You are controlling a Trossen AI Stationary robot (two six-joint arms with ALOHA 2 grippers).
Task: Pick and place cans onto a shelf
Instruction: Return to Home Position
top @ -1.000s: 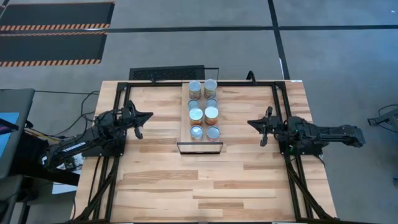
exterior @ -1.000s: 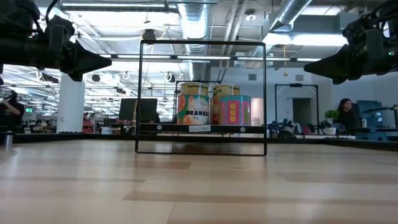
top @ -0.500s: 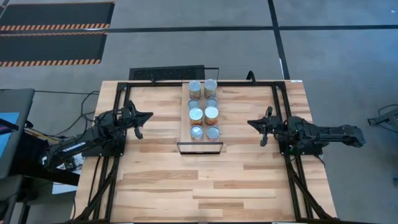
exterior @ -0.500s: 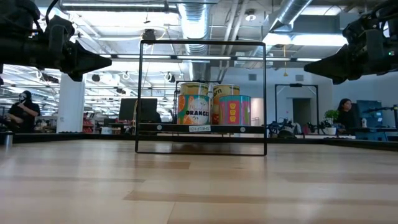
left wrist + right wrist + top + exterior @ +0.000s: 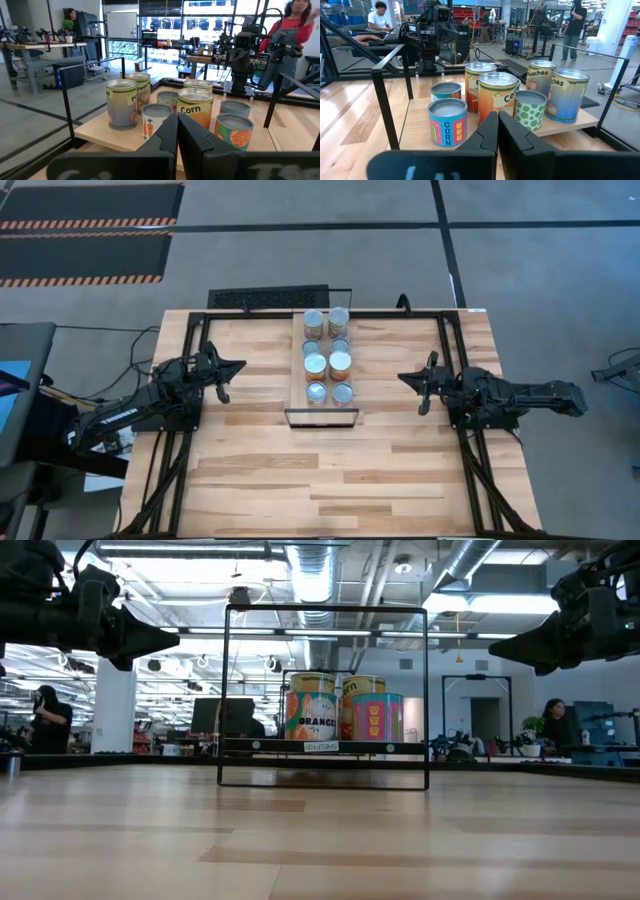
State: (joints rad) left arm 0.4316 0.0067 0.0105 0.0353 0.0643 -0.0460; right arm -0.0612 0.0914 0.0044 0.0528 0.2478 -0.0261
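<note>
Nothing moved: dark left gripper (image 5: 238,367), right gripper (image 5: 403,379) seem closed, empty. Labelled metal tins (image 5: 341,364) crowd the light-wood plank shelf (image 5: 412,125); a stray swing could topple one.

The left arm (image 5: 150,405) is matte black, built of blocky jointed links, and narrows to a black two-finger left gripper (image 5: 241,365) with a pointed tip. The right arm (image 5: 520,394) is the same matte black, with a long slim link behind a thicker joint housing, and it ends in a matching right gripper (image 5: 401,377). From the wrist cameras, each gripper's fingers (image 5: 162,140) are flat-faced black wedges with sharp edges, pressed together along a thin seam. Below them lies a broad dark bar of the gripper body. At table height both grippers read as black cones.
</note>
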